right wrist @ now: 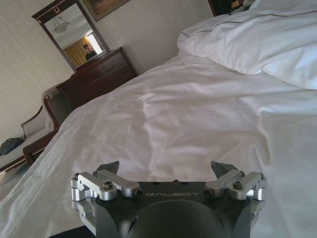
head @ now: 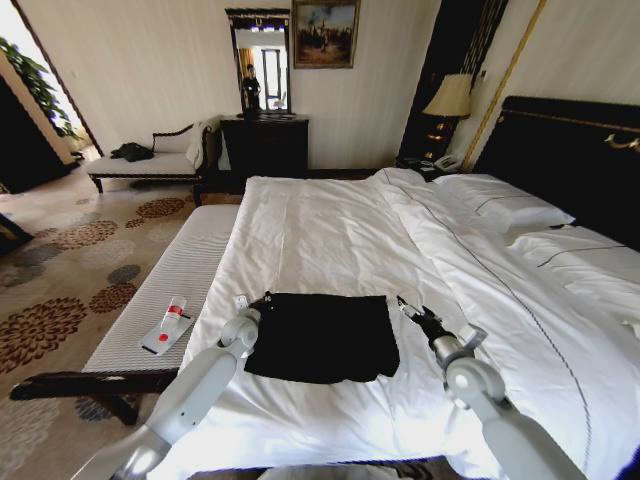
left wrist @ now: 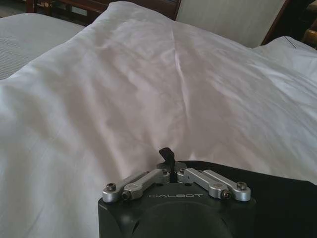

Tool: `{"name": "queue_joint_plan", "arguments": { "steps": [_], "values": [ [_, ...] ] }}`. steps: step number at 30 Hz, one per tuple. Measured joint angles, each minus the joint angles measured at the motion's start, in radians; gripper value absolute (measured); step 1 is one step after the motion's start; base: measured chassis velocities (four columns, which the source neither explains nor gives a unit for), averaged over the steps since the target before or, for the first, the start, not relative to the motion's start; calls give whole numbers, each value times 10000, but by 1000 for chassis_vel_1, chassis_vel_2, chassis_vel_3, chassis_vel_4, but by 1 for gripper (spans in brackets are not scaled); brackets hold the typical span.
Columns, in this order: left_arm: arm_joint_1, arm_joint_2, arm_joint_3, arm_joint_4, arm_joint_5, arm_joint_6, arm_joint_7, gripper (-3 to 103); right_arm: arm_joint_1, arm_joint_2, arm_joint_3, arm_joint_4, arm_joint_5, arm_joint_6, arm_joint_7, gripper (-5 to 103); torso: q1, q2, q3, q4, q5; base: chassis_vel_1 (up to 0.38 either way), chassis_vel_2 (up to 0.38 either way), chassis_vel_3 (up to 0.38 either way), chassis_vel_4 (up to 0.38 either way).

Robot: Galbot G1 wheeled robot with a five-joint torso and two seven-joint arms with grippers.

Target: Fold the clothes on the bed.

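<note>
- Lying on the white duvet near the foot end of the bed (head: 330, 240), the black T-shirt (head: 322, 336) is already folded into a compact, nearly rectangular shape; its lettering cannot be seen.
- At the far left corner of the T-shirt is the left gripper (head: 264, 301). In the left wrist view its fingers (left wrist: 167, 156) are closed together, tips meeting just at the edge of the black cloth; whether they pinch any cloth I cannot tell.
- Beside the right edge of the T-shirt, a little apart from it, the right gripper (head: 408, 307) is over bare duvet. In the right wrist view its fingers (right wrist: 222, 170) are spread wide and hold nothing.
- Along the left side of the bed stands a striped bench (head: 170, 300), and a small bottle (head: 175, 312) with a red band lies on it.
- Farther away are white pillows (head: 510, 210) at the dark headboard (head: 570, 150), a lamp (head: 450, 97), a dark dresser (head: 265, 145) with a mirror (head: 259, 60).
</note>
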Motion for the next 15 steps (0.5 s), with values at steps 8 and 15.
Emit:
{"name": "queue_joint_plan", "arguments": {
  "steps": [8,15],
  "values": [
    [77,103,30,-89,-7,-11,-17,2,1344,84,-780,-1217,387,-519,-419,100,0,0,-1,0,1,0,0,0,0],
    [99,56,88,-125,-14,-15,-41,2,2254,290,-1623,-2509,53,-517,-621,100,0,0,0,1,0,0,0,0,0]
  ]
}}
